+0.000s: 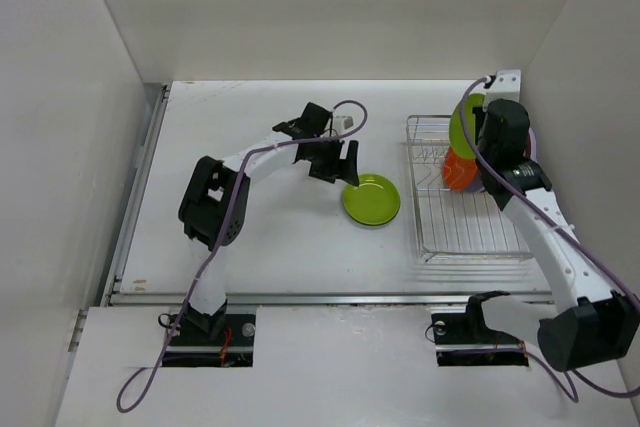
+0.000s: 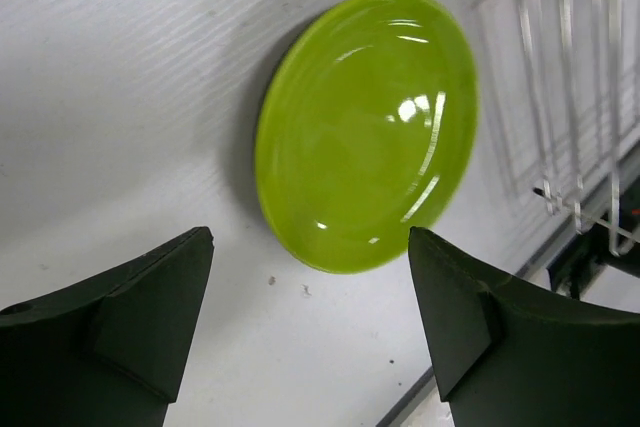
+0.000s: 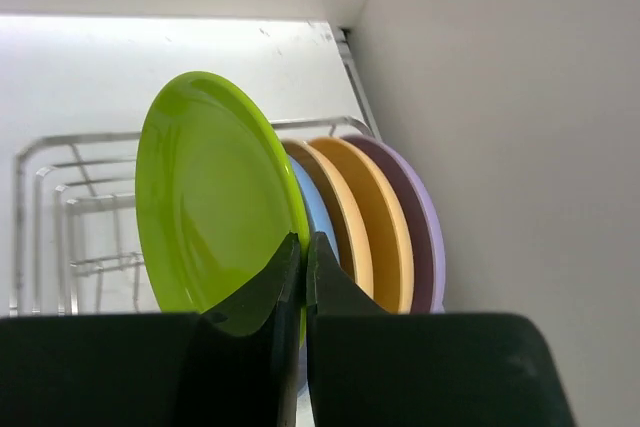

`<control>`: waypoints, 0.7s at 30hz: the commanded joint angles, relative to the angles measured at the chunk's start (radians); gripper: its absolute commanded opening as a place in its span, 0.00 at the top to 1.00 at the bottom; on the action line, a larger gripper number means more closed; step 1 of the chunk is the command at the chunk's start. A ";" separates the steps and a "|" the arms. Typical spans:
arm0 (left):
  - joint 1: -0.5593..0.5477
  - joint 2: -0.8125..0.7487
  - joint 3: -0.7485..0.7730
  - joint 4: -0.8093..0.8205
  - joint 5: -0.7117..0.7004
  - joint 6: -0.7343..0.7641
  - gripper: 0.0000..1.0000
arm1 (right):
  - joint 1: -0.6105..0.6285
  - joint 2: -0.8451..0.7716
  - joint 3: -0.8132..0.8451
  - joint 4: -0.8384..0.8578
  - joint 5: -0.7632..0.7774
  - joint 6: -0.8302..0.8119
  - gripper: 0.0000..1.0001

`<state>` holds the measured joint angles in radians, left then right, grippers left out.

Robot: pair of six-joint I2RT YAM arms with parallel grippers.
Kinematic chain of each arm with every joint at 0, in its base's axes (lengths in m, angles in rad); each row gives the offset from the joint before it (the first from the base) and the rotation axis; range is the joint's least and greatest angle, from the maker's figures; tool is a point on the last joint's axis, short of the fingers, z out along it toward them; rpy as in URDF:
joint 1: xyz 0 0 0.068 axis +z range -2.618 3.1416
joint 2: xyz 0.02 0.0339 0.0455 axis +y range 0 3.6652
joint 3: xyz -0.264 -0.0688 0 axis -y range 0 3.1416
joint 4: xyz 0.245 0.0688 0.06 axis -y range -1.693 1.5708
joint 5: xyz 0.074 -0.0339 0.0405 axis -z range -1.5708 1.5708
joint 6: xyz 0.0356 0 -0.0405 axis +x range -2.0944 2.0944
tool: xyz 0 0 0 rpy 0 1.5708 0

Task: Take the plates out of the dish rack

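The right gripper (image 3: 305,262) pinches the rim of a large round lime green plastic plate (image 3: 210,197) held up above the far end of the silver wire dish rack (image 1: 470,237). Left of the rack, a smaller lime green plate (image 1: 371,199) lies flat under the wide-spread left gripper (image 2: 310,247).

table (image 1: 260,242): white | lime green plate (image 1: 371,199) flat, centre | dish rack (image 1: 470,235) just right of it
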<state>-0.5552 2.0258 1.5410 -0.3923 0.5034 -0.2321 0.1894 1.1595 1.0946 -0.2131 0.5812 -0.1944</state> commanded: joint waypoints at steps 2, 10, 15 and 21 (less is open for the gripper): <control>-0.006 -0.177 -0.018 0.102 0.128 0.036 0.24 | -0.002 -0.095 -0.025 0.083 -0.159 0.041 1.00; -0.006 -0.315 -0.133 0.276 0.285 0.045 0.25 | -0.002 -0.057 0.019 -0.051 -0.605 0.116 1.00; -0.006 -0.306 -0.133 0.287 0.320 0.036 0.28 | -0.002 -0.029 0.039 -0.107 -0.782 0.125 1.00; -0.006 -0.297 -0.133 0.296 0.320 0.027 0.33 | -0.002 -0.020 0.039 -0.126 -0.954 0.125 1.00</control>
<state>-0.5556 1.7393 1.4151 -0.1448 0.7868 -0.2111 0.1890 1.1526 1.0801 -0.3595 -0.2245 -0.0875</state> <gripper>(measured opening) 0.672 0.049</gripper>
